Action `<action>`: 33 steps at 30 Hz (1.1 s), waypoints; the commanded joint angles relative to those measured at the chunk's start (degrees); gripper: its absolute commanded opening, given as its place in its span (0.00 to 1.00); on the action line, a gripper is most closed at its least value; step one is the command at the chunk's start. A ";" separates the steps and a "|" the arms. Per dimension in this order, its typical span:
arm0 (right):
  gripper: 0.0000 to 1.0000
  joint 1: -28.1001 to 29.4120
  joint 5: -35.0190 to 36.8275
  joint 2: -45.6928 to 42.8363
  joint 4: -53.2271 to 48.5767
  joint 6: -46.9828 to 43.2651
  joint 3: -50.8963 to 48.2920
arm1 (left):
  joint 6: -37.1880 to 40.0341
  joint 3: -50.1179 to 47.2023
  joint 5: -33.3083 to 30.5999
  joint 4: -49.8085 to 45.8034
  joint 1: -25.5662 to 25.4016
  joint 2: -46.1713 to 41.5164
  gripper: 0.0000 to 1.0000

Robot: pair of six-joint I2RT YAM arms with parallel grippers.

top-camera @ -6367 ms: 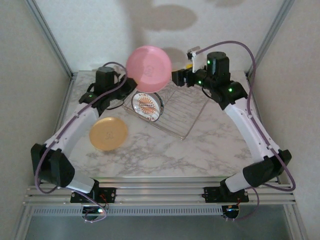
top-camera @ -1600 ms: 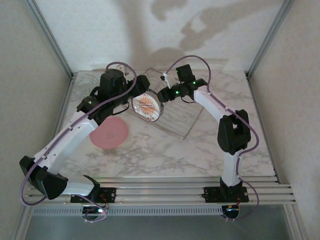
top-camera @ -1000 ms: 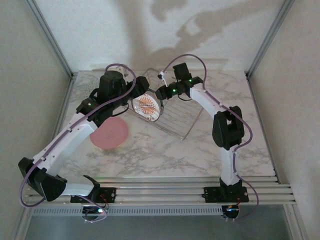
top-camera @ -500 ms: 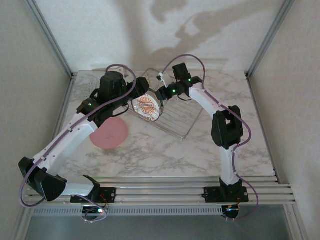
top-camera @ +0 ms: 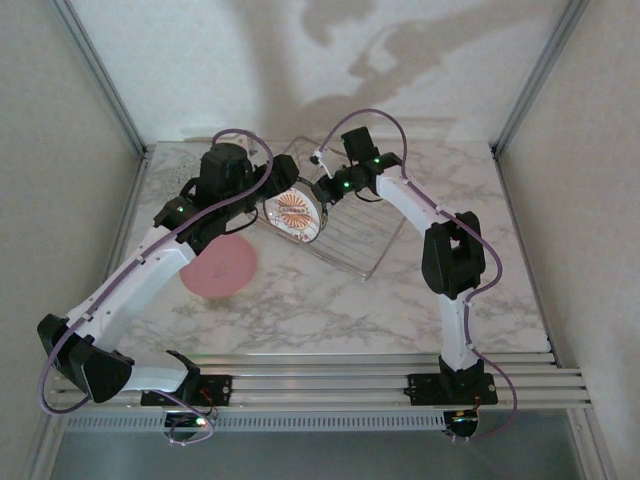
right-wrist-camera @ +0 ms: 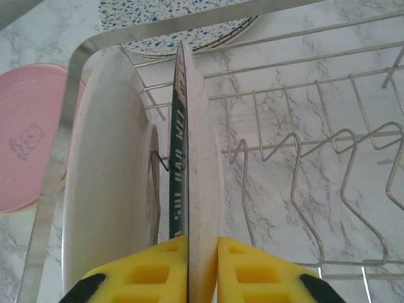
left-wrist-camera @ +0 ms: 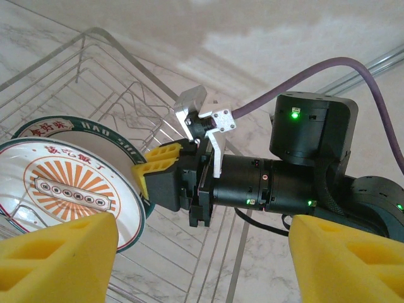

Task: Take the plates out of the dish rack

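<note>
The white plate (top-camera: 293,213) with the orange-brown emblem and green rim stands upright at the left end of the dish rack (top-camera: 365,238). My right gripper (top-camera: 319,189) is shut on the top rim of the green-banded plate behind it, one yellow pad on each face. My left gripper (top-camera: 277,173) hovers just left of the rack, open and holding nothing (left-wrist-camera: 202,265), facing the emblem (left-wrist-camera: 60,189). The emblem plate stands close against the held plate's left side. The pink plate (top-camera: 218,265) lies flat on the table to the left.
A speckled plate (right-wrist-camera: 189,31) lies on the marble beyond the rack's far end. The rack's wire tines (right-wrist-camera: 315,145) to the right hold nothing. Metal frame posts and walls close in the table on both sides and at the back.
The pink plate, held high 6.4 s ago, now lies flat over the orange one. The right gripper has come down onto the green-banded plate's rim; the left arm has risen a little.
</note>
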 commanded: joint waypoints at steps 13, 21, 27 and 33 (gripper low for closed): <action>0.00 4.26 12.49 -3.08 -0.93 -3.92 0.97 | -0.72 -1.01 -0.44 1.50 -0.48 -1.91 0.72; 0.00 6.88 20.63 -8.57 2.96 -2.85 -2.55 | -0.84 -1.47 -1.08 1.78 -0.39 -2.18 0.72; 0.00 6.99 24.73 -13.31 5.70 -5.85 -5.29 | -1.11 -1.69 -1.30 2.30 -0.39 -2.19 0.72; 0.00 5.99 28.11 -16.60 7.25 -8.09 -5.94 | -1.03 -1.09 -1.18 2.50 -0.30 -1.59 0.72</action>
